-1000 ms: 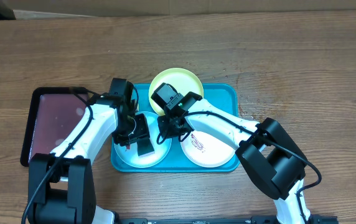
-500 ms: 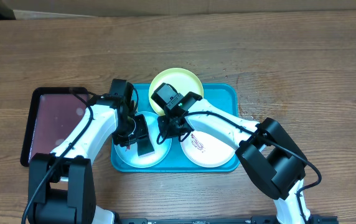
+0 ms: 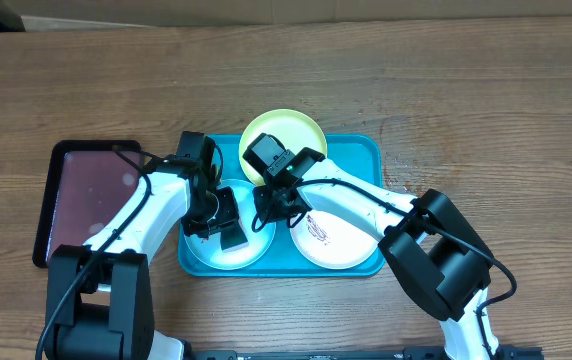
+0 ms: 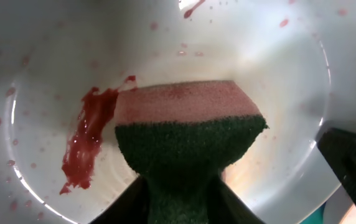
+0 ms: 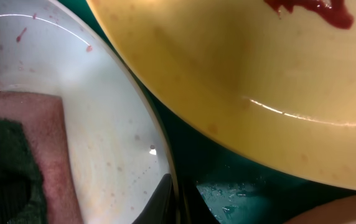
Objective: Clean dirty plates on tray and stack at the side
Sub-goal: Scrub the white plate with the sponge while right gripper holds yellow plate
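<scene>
The turquoise tray (image 3: 366,150) holds three plates: pale yellow (image 3: 301,130) at the back, light blue (image 3: 216,255) front left, white (image 3: 341,245) front right. My left gripper (image 3: 218,215) is shut on a green-and-pink sponge (image 4: 187,134) pressed onto the light blue plate (image 4: 53,74), next to a red smear (image 4: 84,146). My right gripper (image 3: 271,205) is shut on the light blue plate's right rim (image 5: 165,162). The yellow plate (image 5: 240,81) carries a red smear (image 5: 309,9). The sponge also shows in the right wrist view (image 5: 16,149).
A dark maroon tray (image 3: 86,195) lies left of the turquoise tray on the wooden table (image 3: 466,90). The white plate has reddish marks. Wet tray floor (image 5: 234,186) shows between the plates.
The left gripper with the sponge has shifted very slightly on the light blue plate. The right arm has not moved.
</scene>
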`<state>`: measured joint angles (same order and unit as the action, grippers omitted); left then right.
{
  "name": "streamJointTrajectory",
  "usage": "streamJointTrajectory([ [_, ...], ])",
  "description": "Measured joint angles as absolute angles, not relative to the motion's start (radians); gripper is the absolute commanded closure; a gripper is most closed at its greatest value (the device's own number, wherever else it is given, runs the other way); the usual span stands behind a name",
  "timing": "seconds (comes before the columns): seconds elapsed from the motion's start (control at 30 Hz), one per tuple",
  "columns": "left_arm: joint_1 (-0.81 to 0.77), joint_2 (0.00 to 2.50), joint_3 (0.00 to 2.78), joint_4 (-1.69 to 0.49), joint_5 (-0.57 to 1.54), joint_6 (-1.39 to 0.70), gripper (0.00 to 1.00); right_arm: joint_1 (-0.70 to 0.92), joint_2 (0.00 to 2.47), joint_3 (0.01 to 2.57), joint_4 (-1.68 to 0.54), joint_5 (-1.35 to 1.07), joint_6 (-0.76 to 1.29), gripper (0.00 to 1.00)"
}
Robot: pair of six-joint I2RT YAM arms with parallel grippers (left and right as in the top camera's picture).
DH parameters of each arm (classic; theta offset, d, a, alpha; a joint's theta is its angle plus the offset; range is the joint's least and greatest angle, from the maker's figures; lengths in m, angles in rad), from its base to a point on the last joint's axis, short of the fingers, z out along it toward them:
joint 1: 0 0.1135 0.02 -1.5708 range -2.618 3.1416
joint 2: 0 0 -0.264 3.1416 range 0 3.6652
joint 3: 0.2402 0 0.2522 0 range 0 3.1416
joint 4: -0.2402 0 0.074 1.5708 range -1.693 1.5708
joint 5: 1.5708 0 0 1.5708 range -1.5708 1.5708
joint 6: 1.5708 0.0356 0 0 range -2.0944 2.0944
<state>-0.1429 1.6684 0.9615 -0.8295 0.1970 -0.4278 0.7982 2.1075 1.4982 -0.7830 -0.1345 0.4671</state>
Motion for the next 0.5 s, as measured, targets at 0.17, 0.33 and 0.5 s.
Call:
streamJointTrajectory([
  [0.17, -0.143, 1.668, 0.961, -0.825, 0.197, -0.435, 0.96, 0.798, 2.107, 1.498, -0.783, -0.134, 0.467, 0.96],
  [0.33, -0.143, 1.668, 0.961, -0.818, 0.170, -0.435, 0.96, 0.798, 2.107, 1.498, -0.782, -0.135, 0.467, 0.96],
  [0.5, -0.144, 1.668, 0.949, -0.792, 0.045, -0.435, 0.96, 0.798, 2.107, 1.498, -0.781, -0.136, 0.467, 0.96],
])
